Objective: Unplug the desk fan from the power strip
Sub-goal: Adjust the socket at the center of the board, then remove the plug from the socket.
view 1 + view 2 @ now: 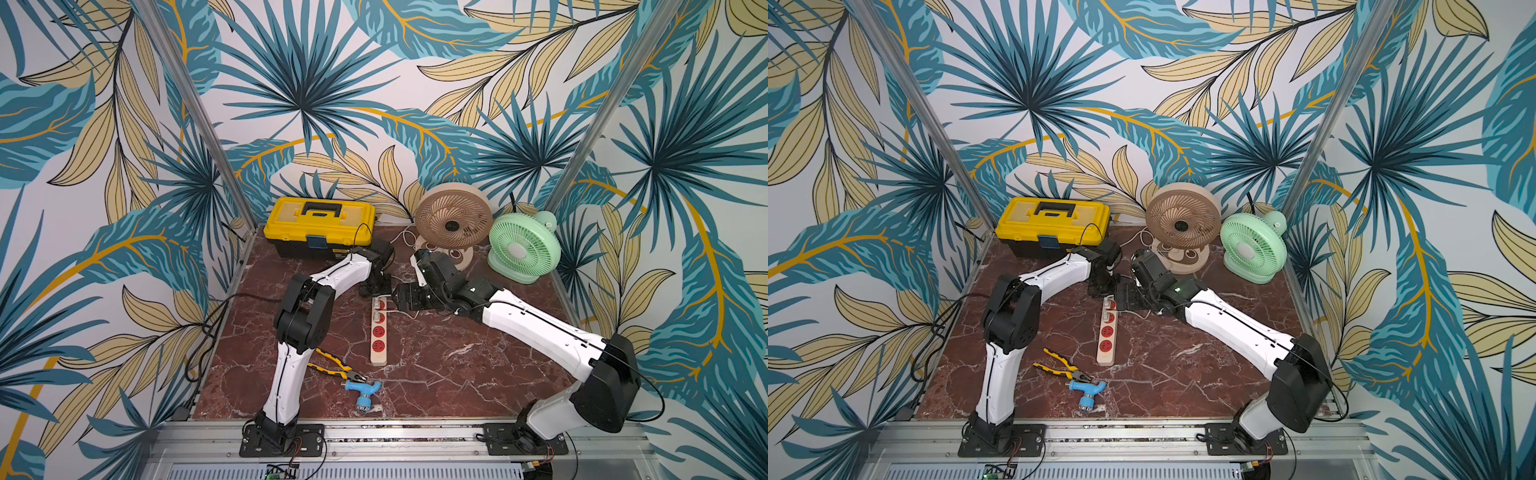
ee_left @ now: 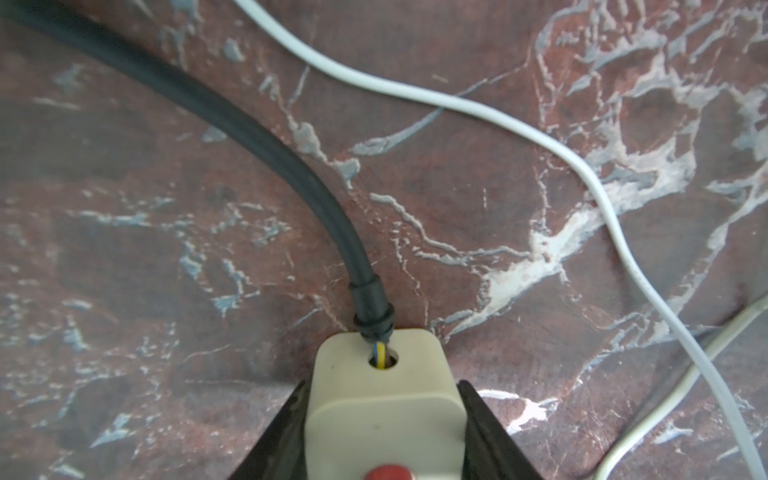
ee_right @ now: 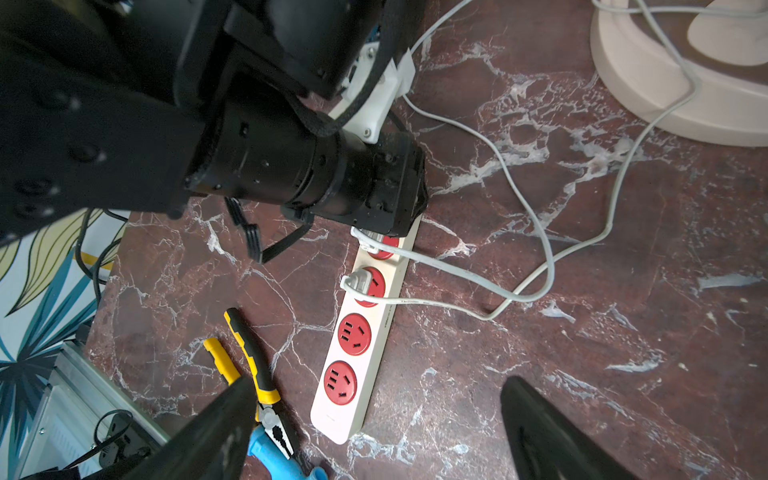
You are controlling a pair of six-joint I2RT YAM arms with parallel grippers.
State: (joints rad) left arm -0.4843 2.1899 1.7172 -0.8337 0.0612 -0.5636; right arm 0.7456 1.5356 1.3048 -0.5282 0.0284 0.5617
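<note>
Button end of power strip (image 1: 378,345) hides under clamping left tool (image 1: 376,291).

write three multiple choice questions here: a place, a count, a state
1. Where do the yellow-and-black-handled pliers lie?
A. on a yellow toolbox
B. under a green fan
C. on the red marble-patterned table beside the blue plastic tap fitting

2. How many round red sockets of the long cream power strip hold a white plug?
A. none
B. two
C. four

3. What is the left gripper doing?
A. shut on the power strip's cord end
B. open above the pliers
C. shut on a white plug

C: both top views show them there.
B: the two nearest the cord are filled.
A: its fingers clamp the strip's cream end.
</note>
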